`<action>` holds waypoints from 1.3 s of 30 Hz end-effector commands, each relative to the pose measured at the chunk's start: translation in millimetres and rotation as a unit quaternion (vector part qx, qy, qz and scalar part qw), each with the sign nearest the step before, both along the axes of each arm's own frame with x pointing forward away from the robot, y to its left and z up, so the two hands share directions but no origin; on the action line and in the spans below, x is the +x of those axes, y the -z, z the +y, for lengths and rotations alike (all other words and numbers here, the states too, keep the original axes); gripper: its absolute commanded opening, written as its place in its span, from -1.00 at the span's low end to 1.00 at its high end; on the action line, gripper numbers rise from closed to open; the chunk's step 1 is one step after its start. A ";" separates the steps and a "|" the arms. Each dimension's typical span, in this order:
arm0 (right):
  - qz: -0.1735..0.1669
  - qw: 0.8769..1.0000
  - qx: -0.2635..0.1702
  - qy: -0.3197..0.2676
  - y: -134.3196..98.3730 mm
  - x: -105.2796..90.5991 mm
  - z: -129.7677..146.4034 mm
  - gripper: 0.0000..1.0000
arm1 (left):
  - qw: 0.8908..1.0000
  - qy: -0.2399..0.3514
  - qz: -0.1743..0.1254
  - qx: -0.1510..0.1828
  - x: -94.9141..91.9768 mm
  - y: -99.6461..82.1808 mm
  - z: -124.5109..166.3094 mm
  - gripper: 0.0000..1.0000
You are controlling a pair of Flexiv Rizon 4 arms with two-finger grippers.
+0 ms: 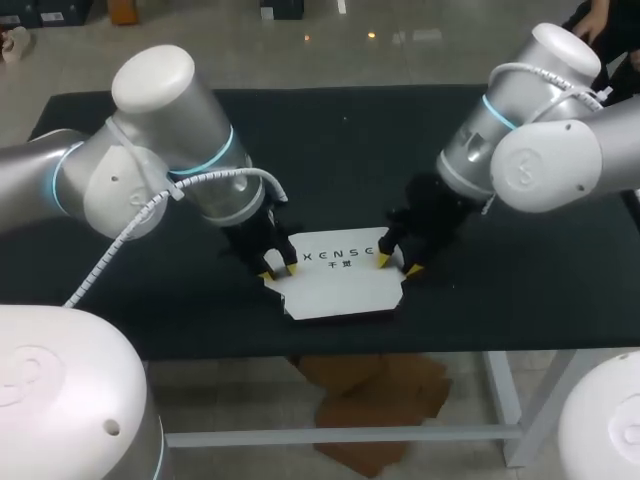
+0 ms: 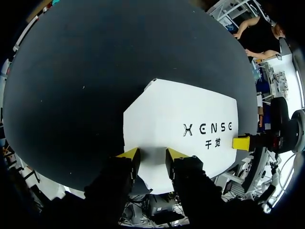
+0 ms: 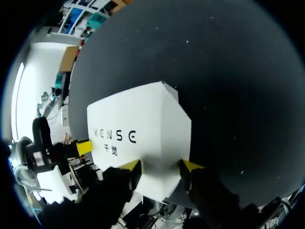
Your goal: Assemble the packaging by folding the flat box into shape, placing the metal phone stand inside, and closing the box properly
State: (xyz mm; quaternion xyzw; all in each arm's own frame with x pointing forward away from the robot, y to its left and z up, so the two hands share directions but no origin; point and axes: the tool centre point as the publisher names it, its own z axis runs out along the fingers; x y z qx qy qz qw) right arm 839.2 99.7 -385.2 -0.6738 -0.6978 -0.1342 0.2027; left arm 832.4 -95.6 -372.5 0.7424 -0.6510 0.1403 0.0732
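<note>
the white box (image 1: 340, 282) lies flat on the black tabletop (image 1: 330, 140), printed face up, at about 6 o'clock of the surface and close to its near edge. the box is a closed flat panel with angled corners, and whether anything sits inside it cannot be told.

the left arm (image 1: 160, 165) comes down at the box's 9 o'clock end. the left jaws stand apart, with both yellow tips (image 2: 127, 155) over that edge of the box (image 2: 181, 109) and white card showing between them.

the right arm (image 1: 545, 130) comes down at the 3 o'clock end. the right jaws are also apart, their yellow tips (image 3: 131, 166) straddling a corner of the box (image 3: 138, 114).
</note>
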 end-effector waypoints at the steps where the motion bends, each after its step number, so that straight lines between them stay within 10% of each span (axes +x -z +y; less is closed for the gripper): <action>1: -0.001 1.000 0.005 -0.002 1.7 0.2 3.1 0.17 | 1.000 0.000 -0.003 -0.004 -0.3 3.1 -1.2 -0.21; 39: -0.010 0.999 0.032 0.007 5.2 0.9 8.2 0.06 | 0.992 -0.006 -0.023 -0.123 -0.8 15.7 0.0 -0.11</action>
